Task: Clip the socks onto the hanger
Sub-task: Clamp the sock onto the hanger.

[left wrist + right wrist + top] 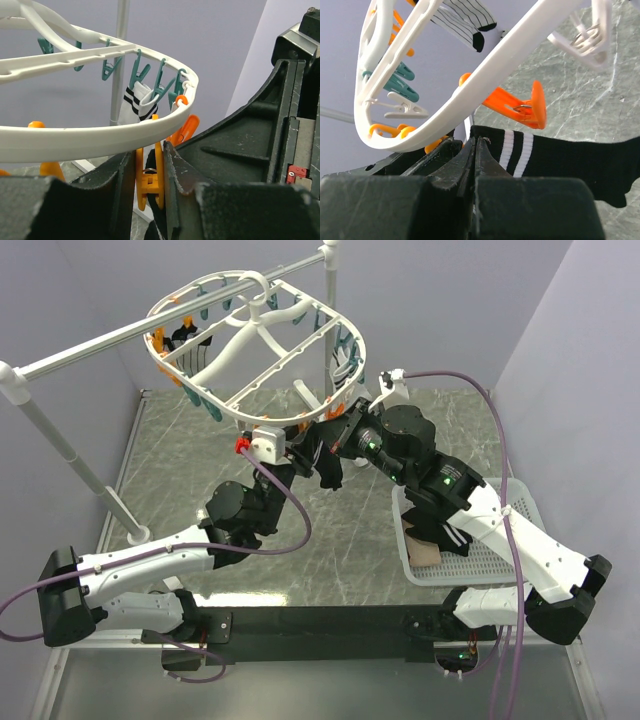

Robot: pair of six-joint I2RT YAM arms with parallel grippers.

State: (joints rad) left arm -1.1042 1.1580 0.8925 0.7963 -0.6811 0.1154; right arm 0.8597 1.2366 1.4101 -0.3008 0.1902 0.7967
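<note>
The large white plastic oval drying hanger (520,45), ribbed across and hung from a silver metal rail (100,340), sat above the grey marbled tabletop (200,470). At its near rim both arms met. The left tool (149,170) was clamped on a glossy orange plastic clip (150,185) that hung upright just under the rim. The right tool (474,145) was pressed together on the cuff of a soft black knitted sock (560,160) with two white bands. In the right wrist view the sock's long axis ran sideways from the fingertips, just below another orange clip (520,107). A thin black-and-white striped sock (465,22) already hung from the frame. Further socks, one of them pinkish-beige (425,553), lay in a white lattice basket (530,502) under the right arm.
</note>
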